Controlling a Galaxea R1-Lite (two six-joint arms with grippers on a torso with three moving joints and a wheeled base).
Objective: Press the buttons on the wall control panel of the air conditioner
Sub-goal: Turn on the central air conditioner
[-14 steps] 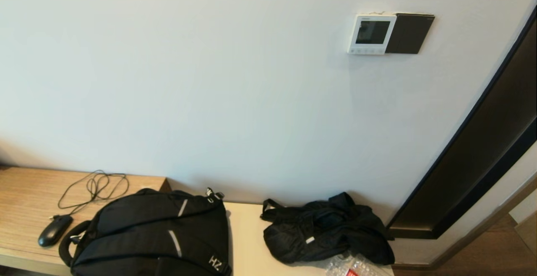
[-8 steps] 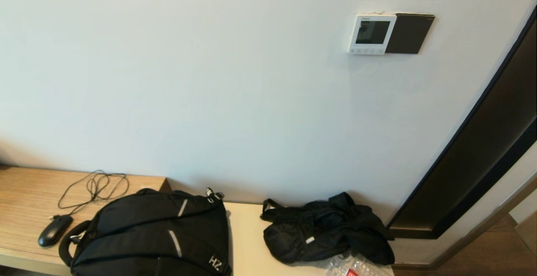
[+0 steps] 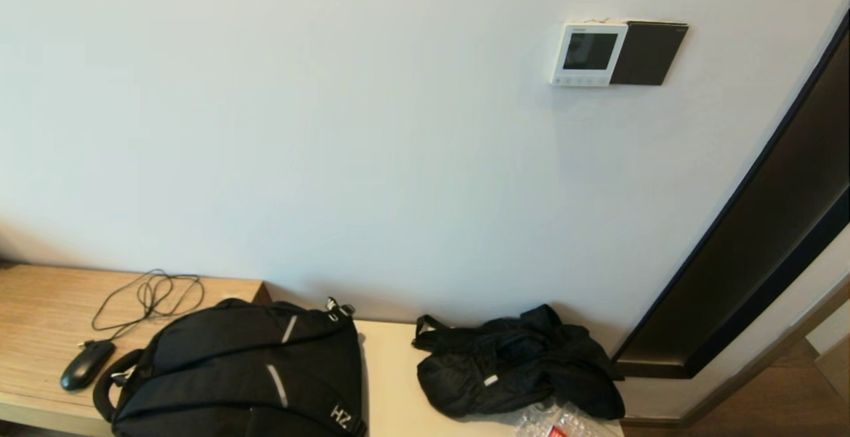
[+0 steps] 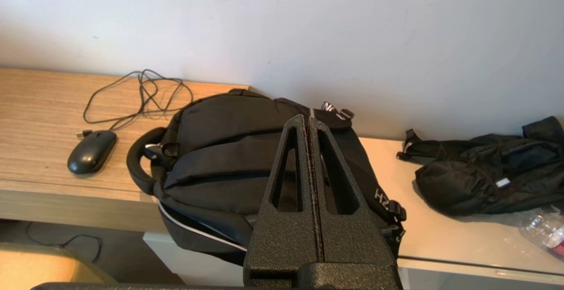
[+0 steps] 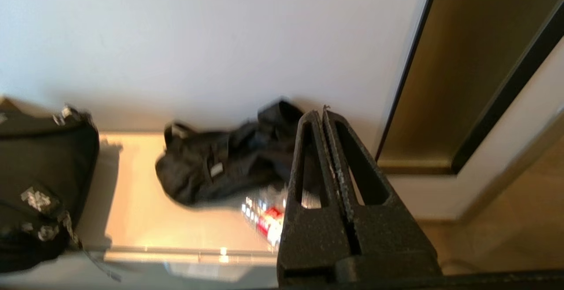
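A: How far along was the job?

B: By my reading, barely begun. The air conditioner's wall control panel [image 3: 588, 54] hung high on the wall, well above the worktop's [image 3: 392, 384] right end, touching a dark-brown blank panel [image 3: 649, 53] on its right side. Its screen was dark, and the buttons [image 3: 579, 81] along its lower edge had nothing near them.

A: And the arms?

B: Neither showed in the head view. The left tool [image 4: 307, 124] had its 2 fingers pressed together, holding nothing, and hung over the black backpack [image 4: 246, 162] at the worktop's front edge. The right tool [image 5: 320, 118] was likewise closed and empty, low, toward the worktop's right end near the crumpled black bag [image 5: 229, 162].

A: So what was left?

B: Everything, I'd judge: raising 1 arm to the panel and pressing each key. The mouse [image 3: 86, 364] with its cable lay near the worktop's left end, irrelevant.
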